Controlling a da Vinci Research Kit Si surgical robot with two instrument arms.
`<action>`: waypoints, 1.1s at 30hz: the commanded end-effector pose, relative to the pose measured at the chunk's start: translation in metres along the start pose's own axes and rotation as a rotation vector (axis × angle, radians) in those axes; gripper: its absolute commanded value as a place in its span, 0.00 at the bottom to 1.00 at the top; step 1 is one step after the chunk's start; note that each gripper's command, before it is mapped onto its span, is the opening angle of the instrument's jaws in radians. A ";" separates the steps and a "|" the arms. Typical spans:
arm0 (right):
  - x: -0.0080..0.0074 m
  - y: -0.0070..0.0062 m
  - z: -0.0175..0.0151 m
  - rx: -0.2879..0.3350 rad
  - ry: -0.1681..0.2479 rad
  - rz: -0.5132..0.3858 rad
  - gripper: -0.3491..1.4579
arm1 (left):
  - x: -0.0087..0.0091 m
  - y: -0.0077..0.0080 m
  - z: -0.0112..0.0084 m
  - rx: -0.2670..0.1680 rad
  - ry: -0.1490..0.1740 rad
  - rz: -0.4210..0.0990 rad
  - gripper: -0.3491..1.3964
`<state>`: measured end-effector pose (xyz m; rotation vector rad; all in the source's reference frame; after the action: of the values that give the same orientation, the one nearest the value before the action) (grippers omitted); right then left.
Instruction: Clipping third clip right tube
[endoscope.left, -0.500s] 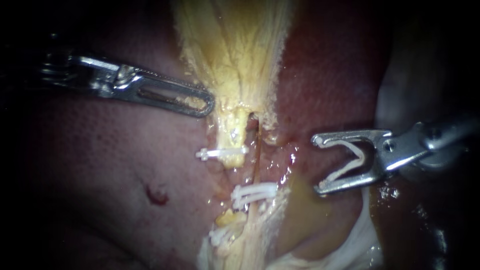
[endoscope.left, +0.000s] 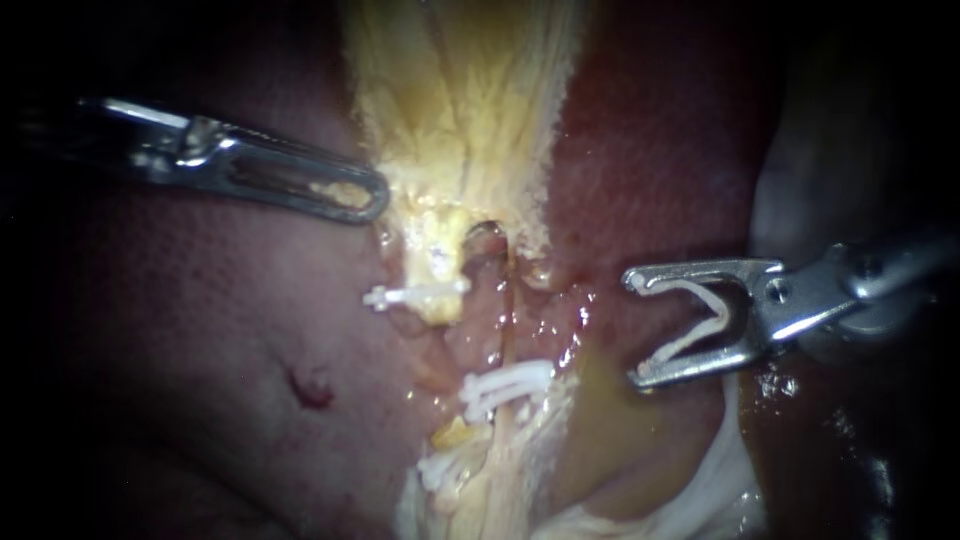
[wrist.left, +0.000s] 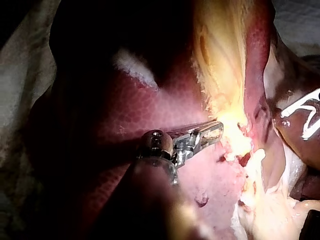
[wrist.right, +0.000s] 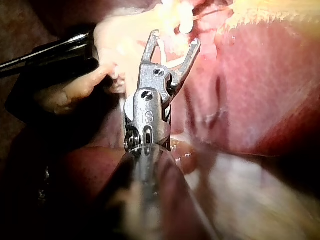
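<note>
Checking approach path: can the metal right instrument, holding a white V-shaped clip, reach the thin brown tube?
Likely yes: only low wet tissue lies between the right instrument and the thin brown tube.

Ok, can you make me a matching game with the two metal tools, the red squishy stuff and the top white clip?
Things:
1 left instrument
2 right instrument
3 liver
4 upper clip

Descriptions:
A dark red
B holds a bent white clip
C tip beside the yellow tissue
D pinched across a yellowish tube

Pairs: 1-C, 2-B, 3-A, 4-D
</note>
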<state>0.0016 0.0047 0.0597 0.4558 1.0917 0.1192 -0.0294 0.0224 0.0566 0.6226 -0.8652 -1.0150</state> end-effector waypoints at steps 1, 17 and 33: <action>0.0001 0.0000 0.0001 0.001 0.000 0.000 0.47 | -0.0001 0.0000 -0.0005 -0.001 -0.007 -0.003 0.00; 0.0008 0.0007 0.0022 0.014 0.006 0.040 0.47 | -0.0004 -0.0004 -0.0019 -0.004 -0.020 -0.009 0.00; -0.0017 0.0043 0.0115 0.049 0.024 0.231 0.47 | -0.0001 -0.0006 -0.0018 -0.007 -0.022 -0.009 0.00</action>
<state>0.0119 0.0046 0.0678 0.6380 1.0644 0.3162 -0.0282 0.0223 0.0551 0.6107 -0.8785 -1.0340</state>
